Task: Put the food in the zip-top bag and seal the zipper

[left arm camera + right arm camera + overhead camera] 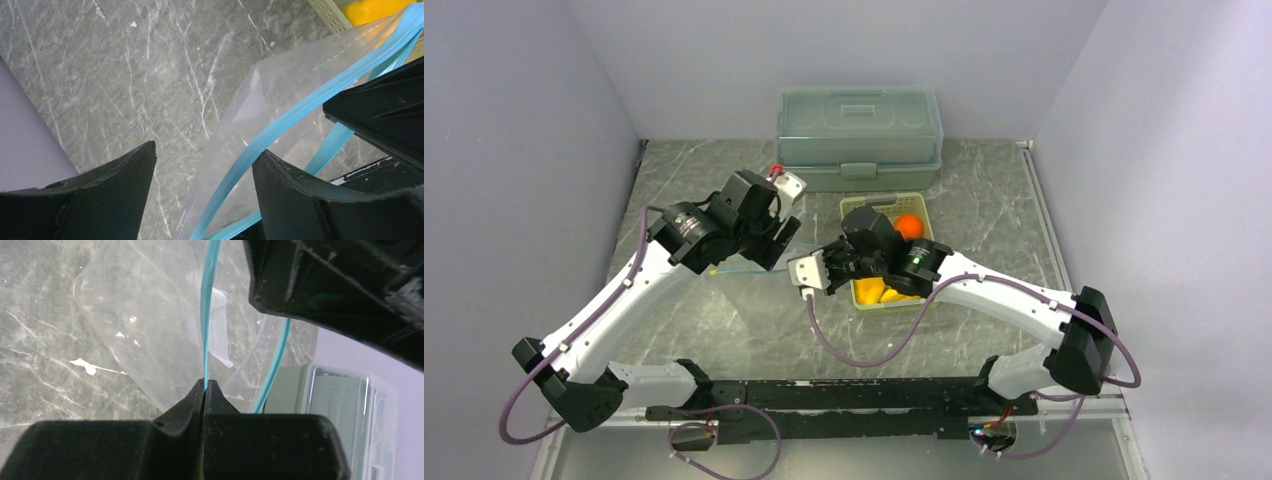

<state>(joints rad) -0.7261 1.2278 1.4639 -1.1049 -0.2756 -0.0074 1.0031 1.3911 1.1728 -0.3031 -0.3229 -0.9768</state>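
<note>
1. Zip-top bag [280, 90], a clear floppy plastic pouch with a thin teal-blue zipper [280, 130] along its mouth, sat at mid-table between the two grippers, just left of the pale green slotted basket [874, 200].
2. No food was visible inside the bag. The orange ball [909, 226] and the yellow pieces [876, 292] lay in the basket, so loading had not begun.
3. The right gripper [205, 387] was clamped onto one lip of the zipper, with its jaws pressed together on the strip.
4. The left gripper [205, 150] stood with its jaws wide apart and held nothing. The zipper strip ran through the gap, close to its right-hand finger.
5. The right wrist view showed a second teal lip curving away to the right of the pinched one, so the mouth was already partly parted.
6. The step in hand appeared to be spreading the mouth. To do it well:
   - Close the left jaws on the free lip only, never on both lips together.
   - Hold the right clamp firm while the left one closes.
   - Draw the lips apart gently, because the film is slack and could slip or tear.
   - Turn the opening to the right, toward the basket.
</note>
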